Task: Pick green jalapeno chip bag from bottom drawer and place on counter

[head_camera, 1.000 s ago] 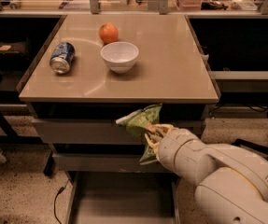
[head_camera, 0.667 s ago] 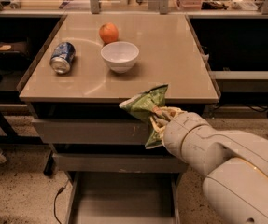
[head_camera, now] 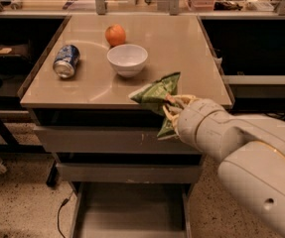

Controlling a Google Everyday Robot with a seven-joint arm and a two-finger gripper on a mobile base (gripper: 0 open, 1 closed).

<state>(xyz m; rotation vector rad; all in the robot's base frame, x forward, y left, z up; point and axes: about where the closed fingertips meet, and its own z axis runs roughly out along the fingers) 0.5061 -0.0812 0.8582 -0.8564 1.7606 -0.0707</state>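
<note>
The robot's gripper clamps the green jalapeno chip bag at the front edge of the counter, towards its right corner. Below, the bottom drawer stands pulled out. A white bowl, an orange and a blue soda can sit farther back.

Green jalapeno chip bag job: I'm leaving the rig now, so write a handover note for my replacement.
Gripper: at the front edge of the glossy beige counter, jaws shut on the crinkly green foil chip bag, held in the air.
Grey metal bottom drawer: pulled out, bag not in it.
Done: pick.
Left: carry the bag over the counter, probably right of the white bowl, set it down, release.
</note>
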